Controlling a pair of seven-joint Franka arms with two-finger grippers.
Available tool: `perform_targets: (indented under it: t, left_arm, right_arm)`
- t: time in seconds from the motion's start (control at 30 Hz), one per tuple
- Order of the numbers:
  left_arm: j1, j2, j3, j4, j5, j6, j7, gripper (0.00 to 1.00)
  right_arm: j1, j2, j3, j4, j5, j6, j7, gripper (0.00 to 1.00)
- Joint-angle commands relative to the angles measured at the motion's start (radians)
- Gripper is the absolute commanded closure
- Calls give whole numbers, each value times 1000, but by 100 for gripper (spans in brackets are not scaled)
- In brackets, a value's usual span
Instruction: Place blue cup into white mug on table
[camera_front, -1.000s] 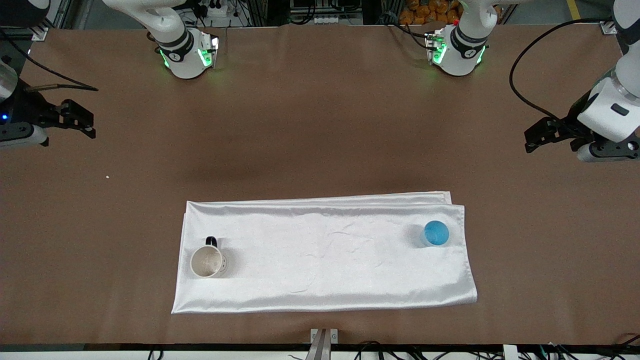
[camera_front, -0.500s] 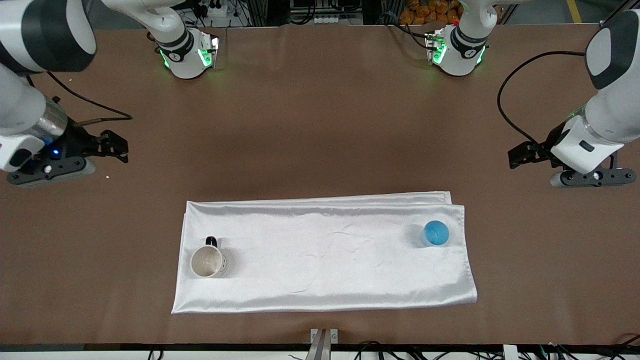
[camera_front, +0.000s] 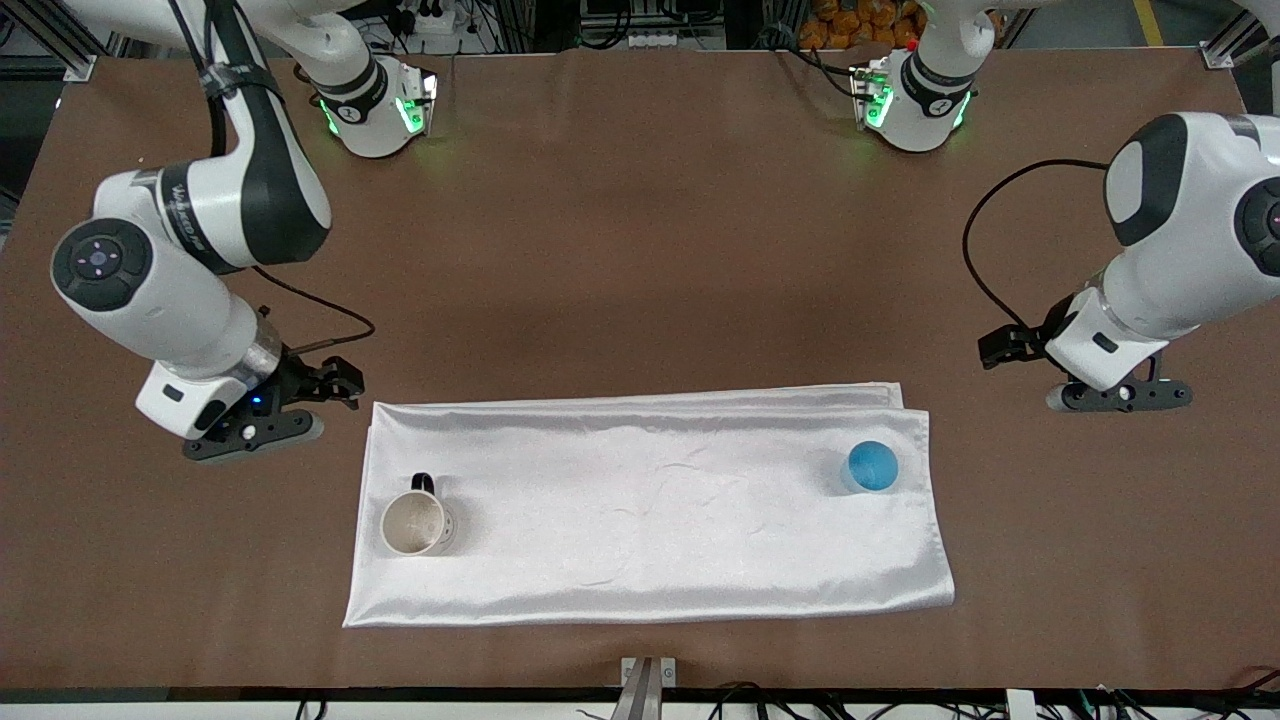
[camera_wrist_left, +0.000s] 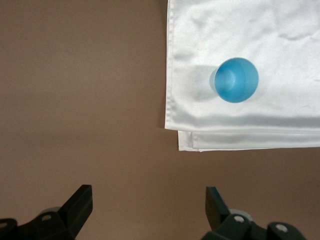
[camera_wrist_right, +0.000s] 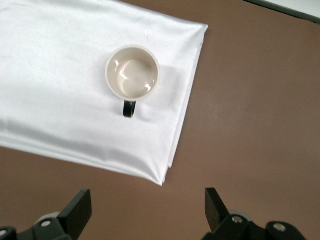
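Observation:
The blue cup (camera_front: 872, 466) stands upright on the white cloth (camera_front: 650, 510) near the left arm's end; it also shows in the left wrist view (camera_wrist_left: 235, 80). The white mug (camera_front: 412, 524) with a black handle stands upright on the cloth near the right arm's end, its off-white inside empty in the right wrist view (camera_wrist_right: 132, 73). My left gripper (camera_front: 1003, 346) is open and empty, over bare brown table (camera_front: 640, 250) beside the cloth's corner. My right gripper (camera_front: 340, 381) is open and empty, over the table just off the cloth's corner by the mug.
The shiny white cloth is folded, with layered edges at its side farther from the front camera (camera_wrist_left: 200, 142). Both arm bases (camera_front: 375, 110) (camera_front: 915, 100) stand at the table's edge farthest from the front camera. A small metal bracket (camera_front: 648, 672) sits at the nearest table edge.
Both arms have swung inward from the table's ends and toward the front camera. The right gripper now hangs by the cloth's mug corner, the left gripper closer to the cup's corner. Cup and mug have not moved.

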Motion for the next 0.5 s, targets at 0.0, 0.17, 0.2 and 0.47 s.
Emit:
perform_targets:
  t: [0.0, 0.17, 0.2, 0.47]
  left_arm:
    - [-5, 30, -1, -3, -26, 43, 0, 0]
    - [-5, 57, -2, -9, -26, 95, 0, 0]
    - [-8, 63, -2, -10, -27, 107, -1, 0]
    - [-48, 109, -5, -21, -18, 185, -89, 0]
  right_arm:
    - [0, 67, 0, 26, 50, 82, 20, 0]
    - [0, 120, -2, 26, 144, 165, 17, 0]
    - [0, 133, -2, 27, 152, 179, 19, 0]
    - [-3, 217, -2, 29, 164, 245, 14, 0]
